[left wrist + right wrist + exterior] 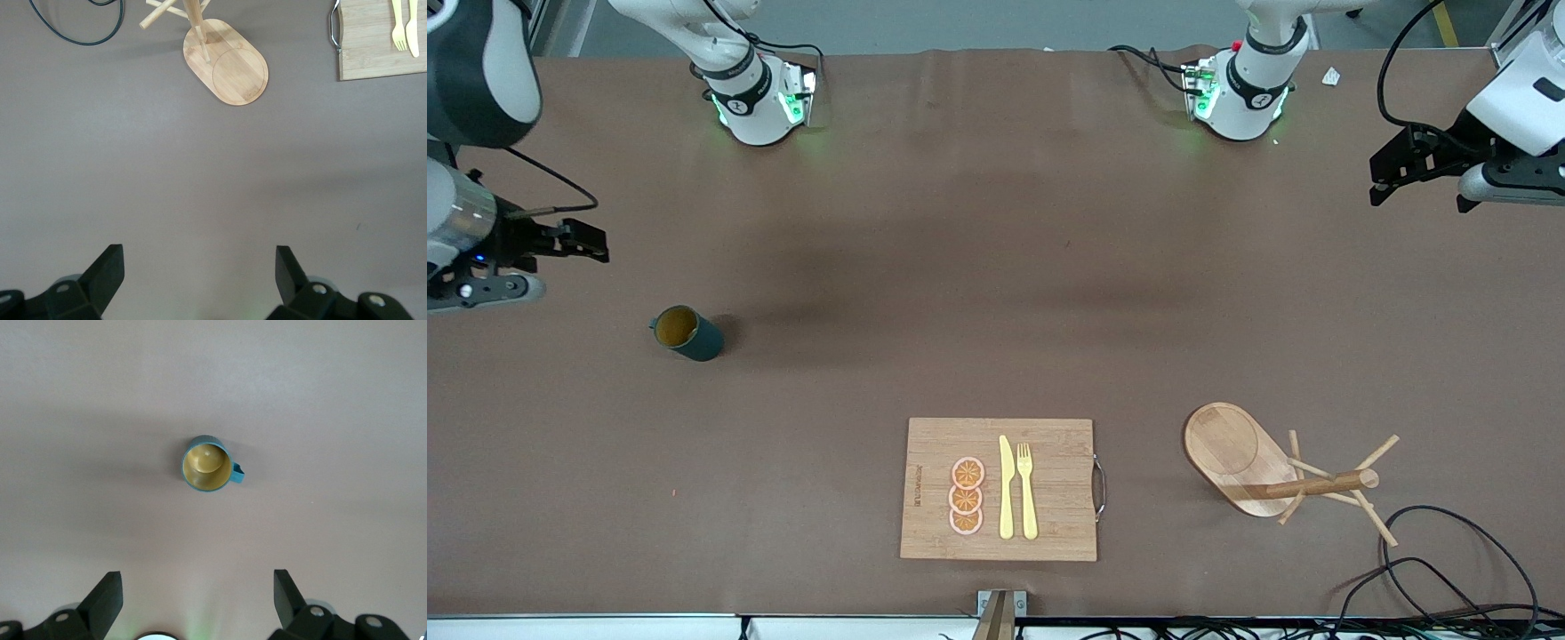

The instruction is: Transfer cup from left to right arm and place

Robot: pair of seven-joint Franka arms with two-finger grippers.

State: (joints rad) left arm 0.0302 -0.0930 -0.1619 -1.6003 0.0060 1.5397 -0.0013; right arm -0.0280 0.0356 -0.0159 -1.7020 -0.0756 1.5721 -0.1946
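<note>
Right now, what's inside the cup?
Nothing. The cup stands upright on the table, and the right wrist view shows only its bare tan bottom. What's underneath it is covered.

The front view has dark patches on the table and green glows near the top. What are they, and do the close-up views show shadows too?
Front view: broad soft shadows on the table, and a shadow beside the cup; green lights glow on both arm bases. Right wrist view: a faint shadow band near the cup, green glow at the bottom edge. Left wrist view: even light, a soft band.

A robotics lab; two arm bases (760, 98) bolted to a brown table (960, 267); loose cables (1449, 569)
</note>
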